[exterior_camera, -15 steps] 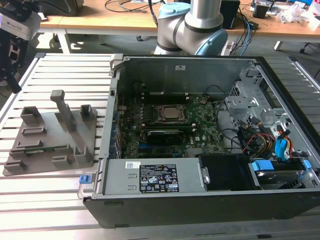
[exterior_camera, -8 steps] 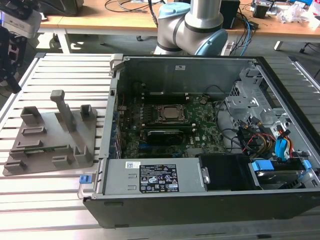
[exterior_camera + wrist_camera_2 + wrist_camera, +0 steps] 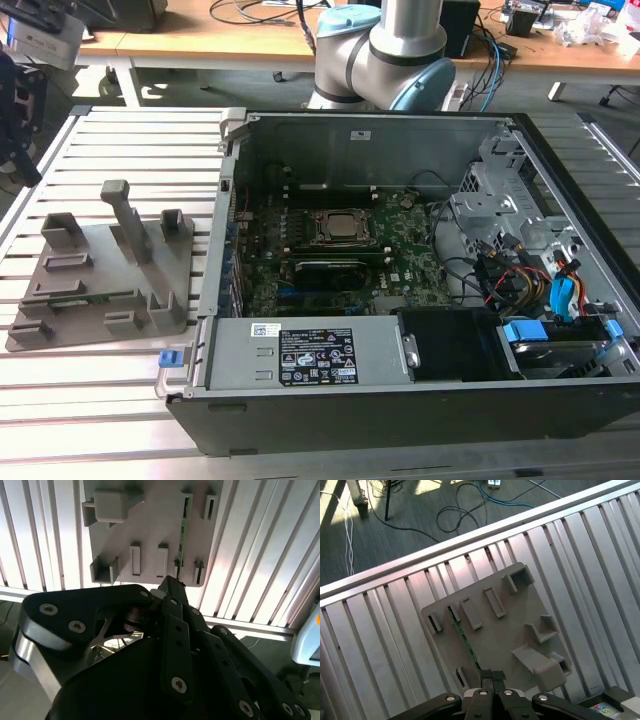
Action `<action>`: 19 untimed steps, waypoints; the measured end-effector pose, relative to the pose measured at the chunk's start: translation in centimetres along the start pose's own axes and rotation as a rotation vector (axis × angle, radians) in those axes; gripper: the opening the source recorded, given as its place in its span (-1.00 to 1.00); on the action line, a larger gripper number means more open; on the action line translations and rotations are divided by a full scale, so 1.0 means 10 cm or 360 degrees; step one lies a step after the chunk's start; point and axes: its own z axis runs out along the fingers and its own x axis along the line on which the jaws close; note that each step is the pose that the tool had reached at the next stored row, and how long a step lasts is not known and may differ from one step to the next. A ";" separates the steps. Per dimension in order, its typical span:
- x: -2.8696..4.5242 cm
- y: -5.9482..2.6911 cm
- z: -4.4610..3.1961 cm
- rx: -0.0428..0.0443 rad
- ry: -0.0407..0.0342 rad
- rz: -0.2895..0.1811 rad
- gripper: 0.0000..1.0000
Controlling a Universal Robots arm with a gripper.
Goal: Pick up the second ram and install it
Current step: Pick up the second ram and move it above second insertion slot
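Slatted metal table (image 3: 600,555) bears a grey tray (image 3: 515,630) with the ram (image 3: 464,639) on edge in its slot. The gripper (image 3: 493,676) hovers above, jaws together and empty. Pickup likely calls for opening and straddling the ram.

A slatted metal table (image 3: 100,390) fronts a wooden desk (image 3: 190,45), cables (image 3: 465,511) strewn on grey carpet (image 3: 395,547).

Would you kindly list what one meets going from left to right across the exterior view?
Grey holder tray → motherboard → coloured cables.
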 end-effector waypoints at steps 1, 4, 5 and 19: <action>0.000 0.000 0.000 0.0000 0.0001 -0.0015 -0.79; 0.000 0.000 0.000 -0.0002 0.0003 -0.0067 -0.79; 0.000 0.000 0.000 -0.0002 0.0004 -0.0083 -0.79; 0.000 0.000 0.000 -0.0008 0.0015 -0.0332 -0.79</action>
